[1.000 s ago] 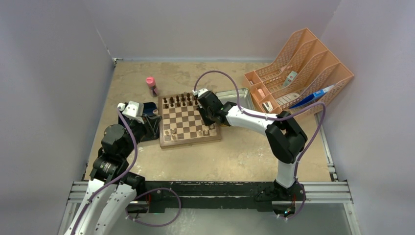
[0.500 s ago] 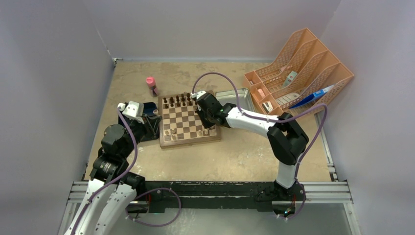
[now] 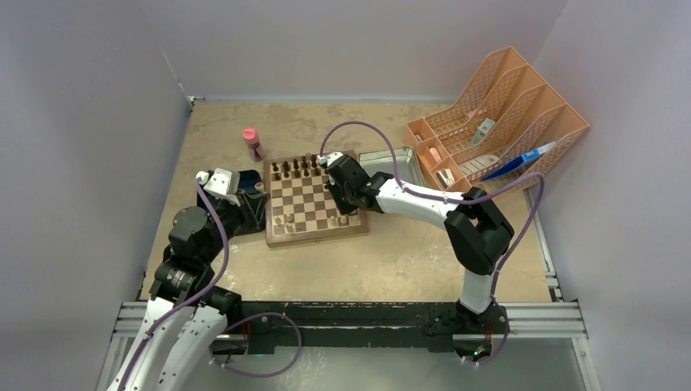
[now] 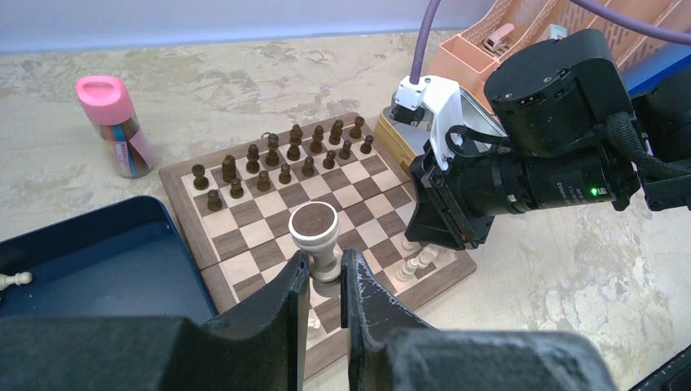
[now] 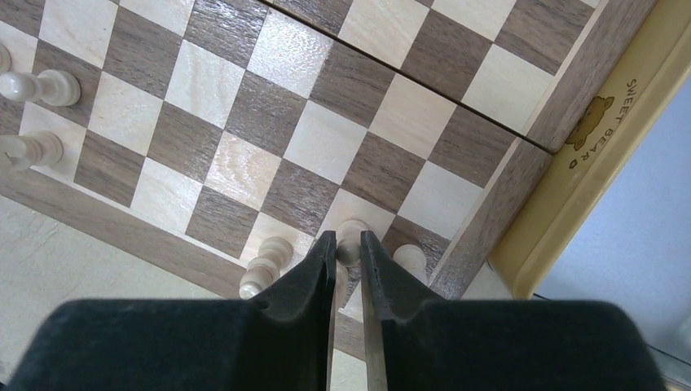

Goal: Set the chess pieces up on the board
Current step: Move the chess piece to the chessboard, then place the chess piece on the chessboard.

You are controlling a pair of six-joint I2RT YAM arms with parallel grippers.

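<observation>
The board [image 3: 318,235] lies mid-table. Dark chess pieces [image 4: 281,159] fill its two far rows. A few pale pieces [image 4: 415,265] stand at its near right corner. My left gripper [image 4: 326,259] hovers beside the board's left edge, shut on a pale piece [image 4: 316,232] held with its dark felt base facing the camera. My right gripper [image 5: 348,244] is low over the near right corner, its fingers pressed on either side of a pale pawn [image 5: 351,230] standing on a square. Other pale pieces [image 5: 265,265] stand next to it.
A dark blue tray [image 4: 122,261] left of the board holds one pale piece [image 4: 12,279]. A pink-capped bottle [image 3: 252,142] stands behind it. A metal tin [image 3: 399,167] touches the board's right edge. An orange file organiser [image 3: 505,114] fills the far right corner.
My right gripper has shifted a little toward the board's near edge and settled there. The left arm and its held piece have not moved.
</observation>
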